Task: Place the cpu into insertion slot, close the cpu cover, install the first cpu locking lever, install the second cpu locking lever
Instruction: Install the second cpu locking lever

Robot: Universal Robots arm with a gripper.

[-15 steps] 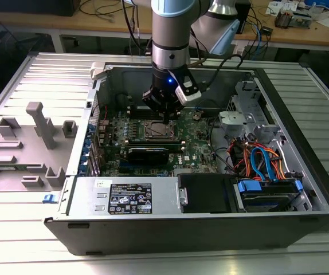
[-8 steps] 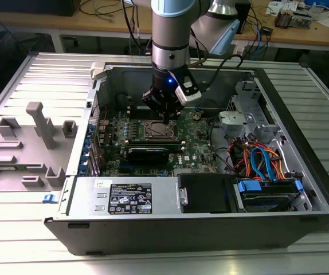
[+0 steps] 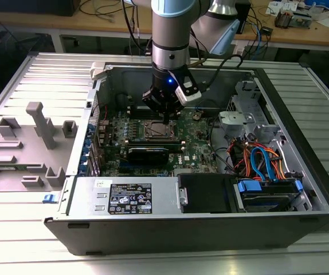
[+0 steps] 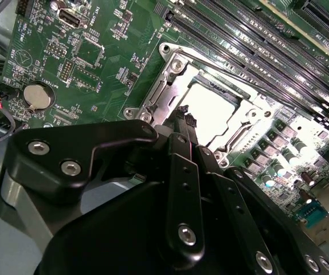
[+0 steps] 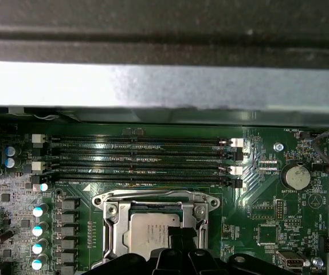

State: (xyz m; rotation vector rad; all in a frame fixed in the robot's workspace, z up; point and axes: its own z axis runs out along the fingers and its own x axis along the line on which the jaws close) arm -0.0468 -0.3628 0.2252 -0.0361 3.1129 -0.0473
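The cpu [image 5: 150,226] [image 4: 216,109], with its pale silver top, lies in the insertion slot [image 3: 156,130] on the green board. The cpu cover [image 5: 116,229] [image 4: 164,94] lies flat around it as a metal frame. A thin wire locking lever [image 5: 153,196] [image 4: 239,71] runs along the socket's side next to the memory slots. My gripper [image 3: 165,117] [image 4: 184,113] [image 5: 179,234] hangs straight over the socket. Its black fingers are shut together with nothing between them, and the tip sits at the edge of the chip's top. I cannot tell whether it touches.
Long black memory slots [image 5: 141,160] run beside the socket, and a black card [image 3: 147,152] lies on its other side. The open case holds a power supply [image 3: 124,197] and a drive bay with orange and blue cables [image 3: 262,163]. A grey fixture tray [image 3: 27,149] stands at the exterior view's left.
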